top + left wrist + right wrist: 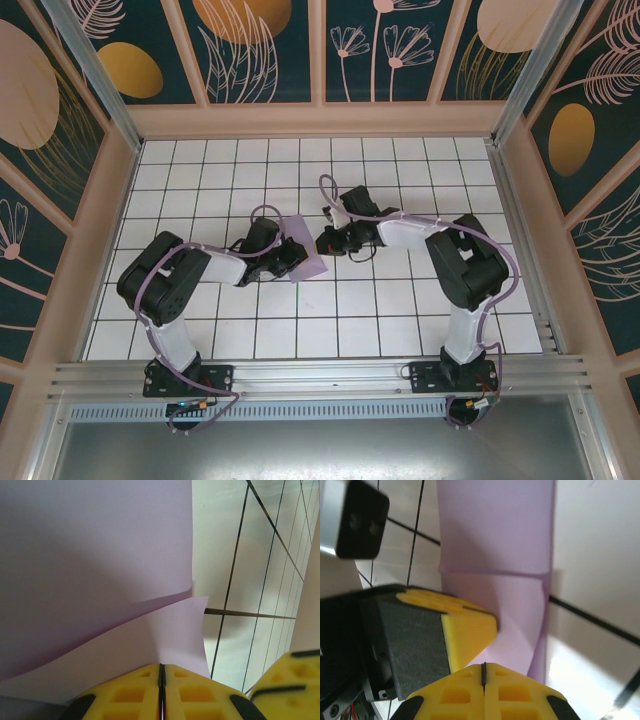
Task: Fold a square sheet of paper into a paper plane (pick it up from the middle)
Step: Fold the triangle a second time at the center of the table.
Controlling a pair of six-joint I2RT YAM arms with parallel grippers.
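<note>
Left gripper (160, 670) is clamped shut with the square sheet of paper (90, 555) pinched at its tips. The sheet lies on the tiled table (400, 320), roughly mid-table, sandwiched between the two arms. Right gripper (484, 669) is closed too, nose right up against the lilac sheet, but I honestly can't tell if it has any paper in its jaws or is just touching it.

What worries me: the paper is bowed and has a soft kink running across it (not a clean crease, by the look of it). If the two grippers pull apart or twist against each other, I'd guess it tears or picks up a crooked fold, and the plane comes out lopsided. A pinch that small could also just slip.

View-wise, the overhead shot gives you the layout: both grippers nearly nose to nose, the sheet a tilted sliver between them. The right wrist camera shows the kink and the left gripper sitting against the sheet's edge. The left wrist one shows two layers curling apart.
</note>
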